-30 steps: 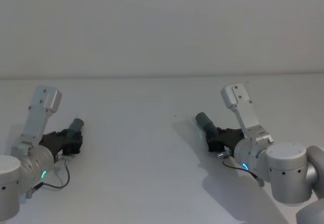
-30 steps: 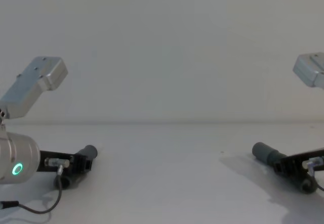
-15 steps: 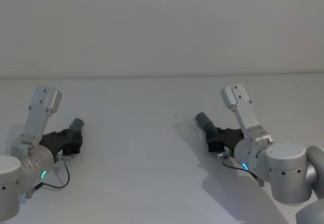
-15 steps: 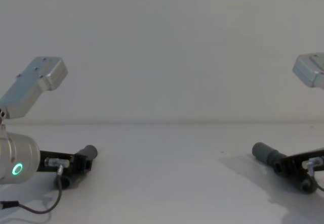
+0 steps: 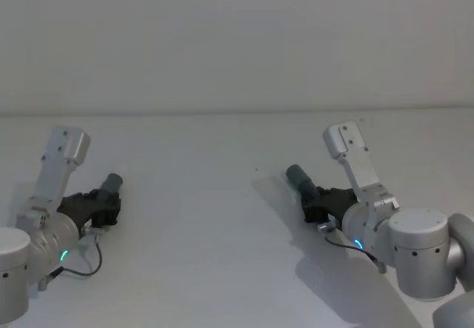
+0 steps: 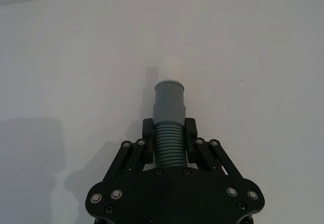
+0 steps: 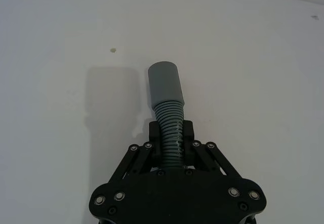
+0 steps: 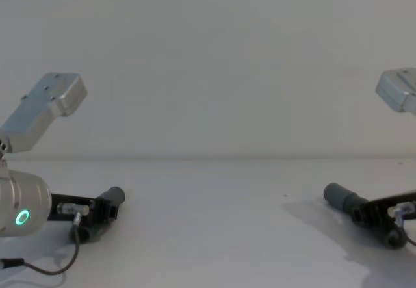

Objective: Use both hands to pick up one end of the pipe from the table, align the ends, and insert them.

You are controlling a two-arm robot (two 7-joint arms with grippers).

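Nothing has moved — the left tool (image 6: 169, 133) grips one grey-cuffed pipe (image 6: 169, 101), the right tool (image 7: 171, 132) the other, both low over the tabletop (image 5: 200, 224), well apart, so aligning still waits.

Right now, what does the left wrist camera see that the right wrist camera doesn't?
Left wrist view: the left end effector is shut on a hose piece whose cuff is grey to its end, with a pale patch of light on the table beyond it. Right wrist view: the right end effector is shut on the other piece, whose cuff is plain grey to its end. Shared: each black end effector clamps the ribbed part of its piece, the cuff points forward, away from the wrist, and the white table lies beneath.
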